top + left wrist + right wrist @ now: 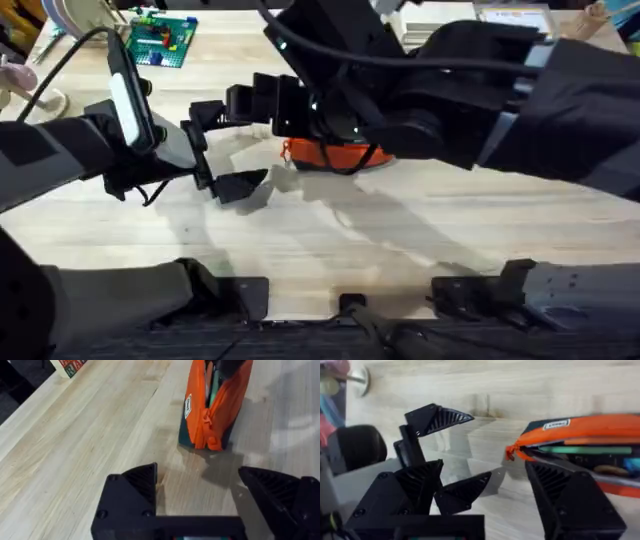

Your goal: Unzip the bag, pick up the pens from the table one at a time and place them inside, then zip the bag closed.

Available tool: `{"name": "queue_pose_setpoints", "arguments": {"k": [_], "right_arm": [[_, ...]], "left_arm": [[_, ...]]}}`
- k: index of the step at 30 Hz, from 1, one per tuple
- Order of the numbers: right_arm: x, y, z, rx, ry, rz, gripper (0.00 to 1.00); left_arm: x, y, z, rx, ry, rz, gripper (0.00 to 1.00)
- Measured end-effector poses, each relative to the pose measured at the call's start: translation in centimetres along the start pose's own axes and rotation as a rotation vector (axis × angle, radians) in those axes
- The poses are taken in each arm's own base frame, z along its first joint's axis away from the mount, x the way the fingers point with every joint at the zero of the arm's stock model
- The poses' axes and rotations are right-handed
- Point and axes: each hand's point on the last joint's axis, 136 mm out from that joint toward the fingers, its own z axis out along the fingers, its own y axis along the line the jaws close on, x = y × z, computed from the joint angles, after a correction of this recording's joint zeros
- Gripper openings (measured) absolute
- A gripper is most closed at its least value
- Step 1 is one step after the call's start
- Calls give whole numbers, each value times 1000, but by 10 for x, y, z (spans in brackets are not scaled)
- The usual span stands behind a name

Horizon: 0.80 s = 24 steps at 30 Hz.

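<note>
bag (pixel 220 405): orange cloth, matt | table (pixel 90 445): pale grained wood | jaws: black ribbed plastic

Both arms are matte black. The left arm (pixel 60 150) has a grey fabric sleeve, a white housing on its wrist and a thin black cable looping off it. The right arm (pixel 480 90) is bulky and dark, with black cables. Each finger (pixel 135 485) is a ribbed wedge with round screw heads.
</note>
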Motion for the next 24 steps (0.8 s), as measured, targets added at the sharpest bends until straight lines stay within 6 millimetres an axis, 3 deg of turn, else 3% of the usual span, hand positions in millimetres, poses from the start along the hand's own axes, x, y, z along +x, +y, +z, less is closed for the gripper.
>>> {"name": "queue_pose_setpoints", "arguments": {"k": [7,17,24], "right_arm": [[8,-10,16,55,13,161,998],[22,0,18,43,27,274,998],[29,3,44,46,27,300,998]], "left_arm": [[0,0,0,0,0,0,995],[0,0,0,0,0,1,995],[0,0,0,0,0,1,995]]}}
